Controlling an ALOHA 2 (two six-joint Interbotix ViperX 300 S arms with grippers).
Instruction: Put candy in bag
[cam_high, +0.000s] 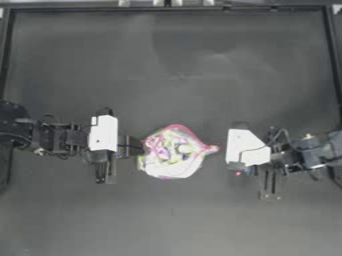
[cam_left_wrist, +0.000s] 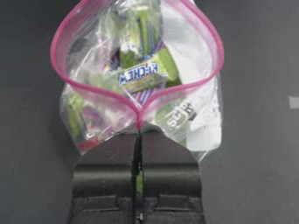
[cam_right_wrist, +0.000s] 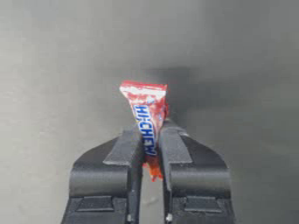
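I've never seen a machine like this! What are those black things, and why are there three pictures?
It is a robot with two arms at a dark table. One picture looks straight down from above. The other two come from little cameras on each wrist, so the black shapes are that arm's own fingers. The left hand pinches the rim of a clear bag of sweets, and its pink mouth gapes open. The right hand is beside the bag and grips one red candy.

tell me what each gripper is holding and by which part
Left gripper pinches the bag at its pink mouth strip, mouth gaping. Right gripper grips the candy by its lower half.
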